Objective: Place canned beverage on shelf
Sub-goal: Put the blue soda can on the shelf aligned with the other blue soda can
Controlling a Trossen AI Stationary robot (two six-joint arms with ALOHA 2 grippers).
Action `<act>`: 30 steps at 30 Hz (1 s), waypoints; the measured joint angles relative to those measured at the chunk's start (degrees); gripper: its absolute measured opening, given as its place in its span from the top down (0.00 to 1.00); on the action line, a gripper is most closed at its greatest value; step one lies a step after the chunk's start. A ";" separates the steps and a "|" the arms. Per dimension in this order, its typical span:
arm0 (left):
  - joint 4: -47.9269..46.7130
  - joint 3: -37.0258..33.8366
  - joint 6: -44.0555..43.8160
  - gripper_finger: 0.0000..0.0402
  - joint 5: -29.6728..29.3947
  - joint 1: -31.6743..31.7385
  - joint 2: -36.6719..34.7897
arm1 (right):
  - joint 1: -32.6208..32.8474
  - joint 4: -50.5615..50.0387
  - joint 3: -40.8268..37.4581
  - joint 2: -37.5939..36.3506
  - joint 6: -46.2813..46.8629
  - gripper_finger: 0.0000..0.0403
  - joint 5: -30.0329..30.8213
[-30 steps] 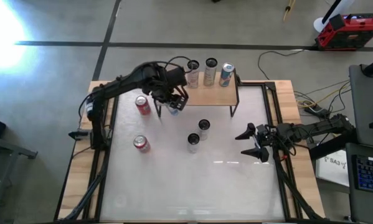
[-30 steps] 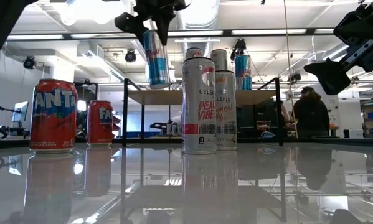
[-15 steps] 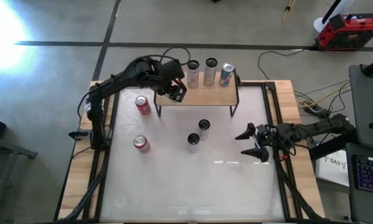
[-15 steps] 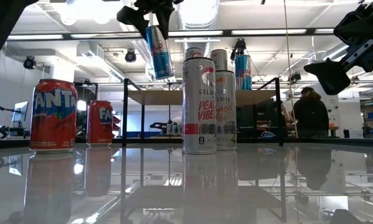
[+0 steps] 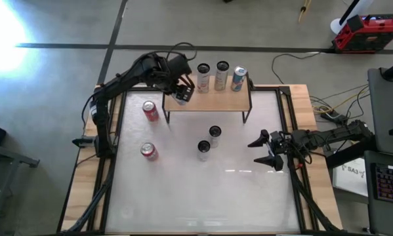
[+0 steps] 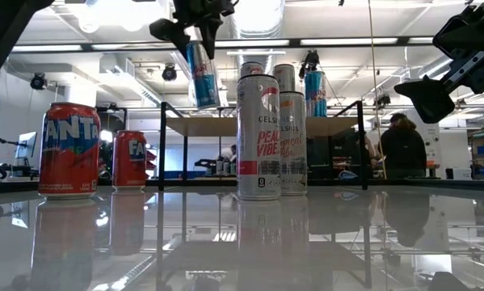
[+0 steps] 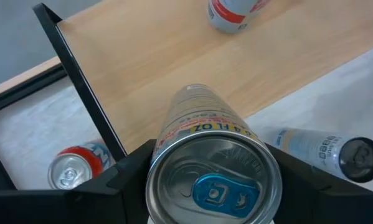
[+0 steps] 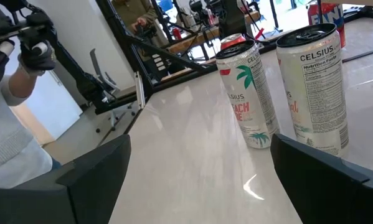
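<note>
Since a second ago the left pincer (image 5: 181,92) has carried its slim blue-and-silver can (image 6: 201,74) from beside the shelf's near-left leg up over the left end of the shelf (image 5: 217,100); it is clamped on the can's top, and the can hangs slightly tilted, clear of the tan wooden top on thin black legs. Three tall cans stand along the shelf's far edge. On the glossy white desk (image 5: 203,190) stand two squat red cans at left and two slim white ones mid-desk. At right, the right pincer (image 5: 269,149) hovers, fingers apart, arm stretched low.
</note>
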 joint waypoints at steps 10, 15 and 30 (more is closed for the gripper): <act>0.01 -3.45 2.96 0.44 5.06 2.40 0.00 | -0.02 0.00 0.02 0.00 0.00 0.08 -0.02; 0.26 -4.40 2.85 0.44 6.43 3.07 -0.04 | -0.01 0.00 0.01 0.00 0.00 0.08 -0.01; -0.01 -4.15 1.86 0.40 5.70 3.31 -0.04 | -0.01 0.00 0.00 0.02 0.00 0.08 -0.01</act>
